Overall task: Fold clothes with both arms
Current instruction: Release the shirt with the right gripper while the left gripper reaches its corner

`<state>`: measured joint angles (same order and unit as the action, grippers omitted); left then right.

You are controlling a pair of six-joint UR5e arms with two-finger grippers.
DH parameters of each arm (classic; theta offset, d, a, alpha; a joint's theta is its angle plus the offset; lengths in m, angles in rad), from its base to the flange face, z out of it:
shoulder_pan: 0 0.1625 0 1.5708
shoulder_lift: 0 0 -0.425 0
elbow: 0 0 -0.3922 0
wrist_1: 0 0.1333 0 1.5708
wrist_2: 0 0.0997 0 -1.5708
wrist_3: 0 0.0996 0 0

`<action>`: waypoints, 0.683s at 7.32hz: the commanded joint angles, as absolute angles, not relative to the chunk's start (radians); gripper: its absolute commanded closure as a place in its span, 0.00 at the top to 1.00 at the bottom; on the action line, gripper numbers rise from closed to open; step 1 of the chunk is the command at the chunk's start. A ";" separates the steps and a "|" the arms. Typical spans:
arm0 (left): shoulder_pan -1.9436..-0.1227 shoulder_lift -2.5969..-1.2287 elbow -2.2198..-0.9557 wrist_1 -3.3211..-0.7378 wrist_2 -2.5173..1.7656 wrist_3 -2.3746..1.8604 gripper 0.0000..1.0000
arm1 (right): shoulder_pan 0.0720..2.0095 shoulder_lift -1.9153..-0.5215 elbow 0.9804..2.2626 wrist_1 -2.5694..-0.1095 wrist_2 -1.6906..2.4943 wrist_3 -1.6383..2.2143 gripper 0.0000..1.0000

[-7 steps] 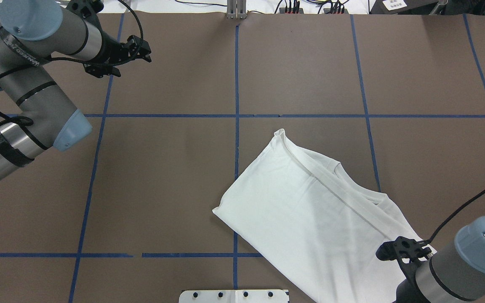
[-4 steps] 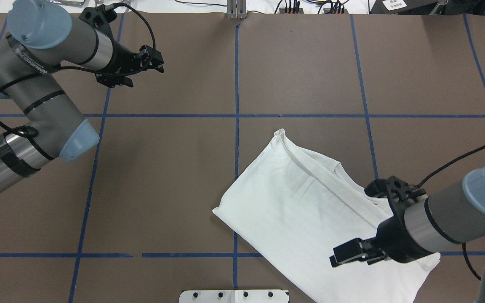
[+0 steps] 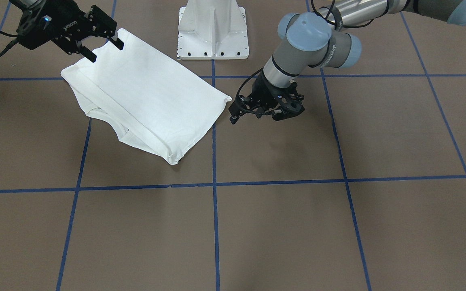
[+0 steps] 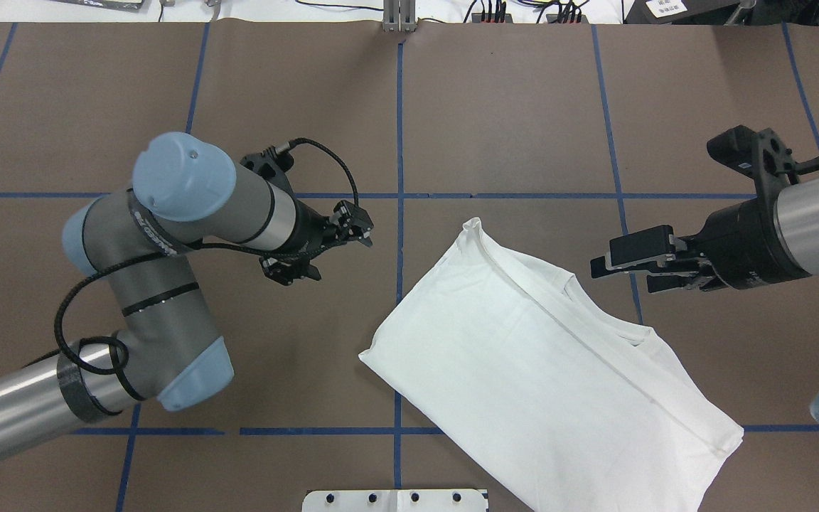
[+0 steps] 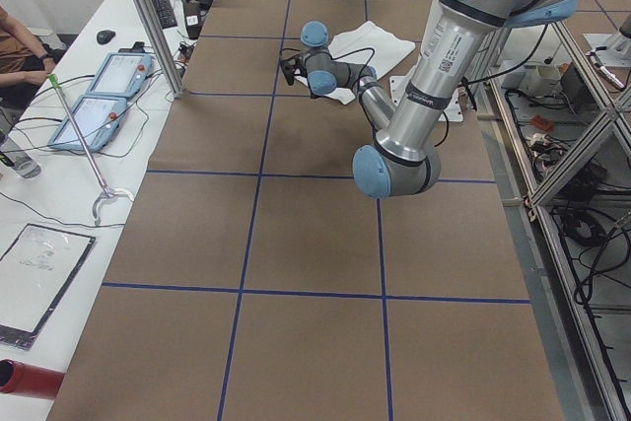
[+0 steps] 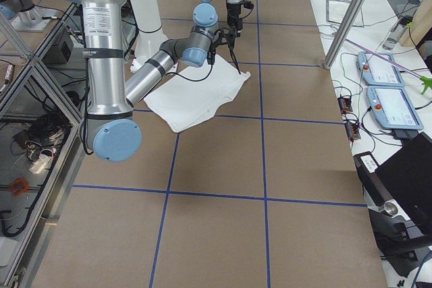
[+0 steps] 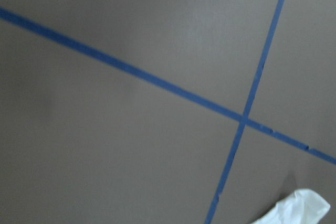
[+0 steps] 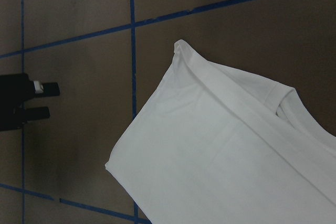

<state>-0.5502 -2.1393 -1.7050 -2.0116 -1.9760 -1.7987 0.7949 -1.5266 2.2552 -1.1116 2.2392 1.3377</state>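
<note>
The folded white shirt (image 4: 523,355) lies by the desk's (image 4: 274,355) robot-side edge. The left claw (image 4: 360,229) and the right claw (image 4: 624,276) both hang spread apart.

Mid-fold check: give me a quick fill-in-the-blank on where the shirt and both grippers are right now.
1. The right gripper is ___, with nothing between its jaws.
2. In the overhead view, the left gripper is to the ___ of the T-shirt.
3. The T-shirt lies folded on a table marked with ___ tape lines.
Missing words: open; left; blue.
</note>
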 commanded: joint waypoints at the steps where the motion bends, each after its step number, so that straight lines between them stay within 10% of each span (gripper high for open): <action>1: -0.409 -2.141 -1.698 -2.003 -1.877 -1.931 1.00 | 0.822 -1.519 2.252 -1.112 2.237 1.338 1.00; 5: -0.331 -2.137 -1.684 -1.963 -1.862 -1.990 0.97 | 0.824 -1.509 2.244 -1.112 2.235 1.338 1.00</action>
